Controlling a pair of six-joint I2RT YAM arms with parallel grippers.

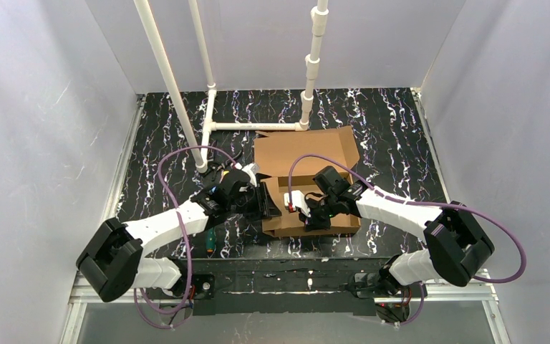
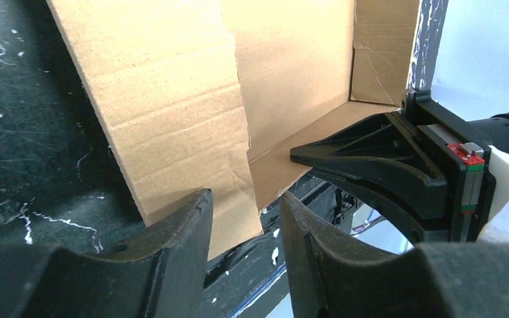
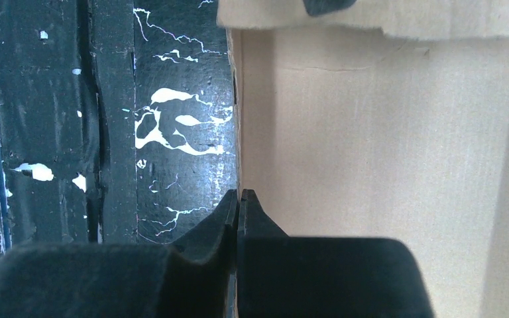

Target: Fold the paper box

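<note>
The paper box [image 1: 304,150] is a brown cardboard tray in mid-table, its lid flap lying flat towards the back. My left gripper [image 1: 265,203] is at the box's left side. In the left wrist view its jaws [image 2: 244,195] stand apart, and the lower corner of a raised side flap [image 2: 172,99] shows just beyond the tips, gripped by neither. My right gripper [image 1: 306,213] is at the near wall. In the right wrist view its fingers [image 3: 238,193] are pinched together astride that thin wall edge, one outside over the table, one inside over the box floor [image 3: 371,132].
A white pipe frame [image 1: 258,127] lies and stands right behind the box. A small green and orange tool [image 1: 208,244] lies on the black marbled table [image 1: 401,129] near the left arm. White walls close in both sides and the back.
</note>
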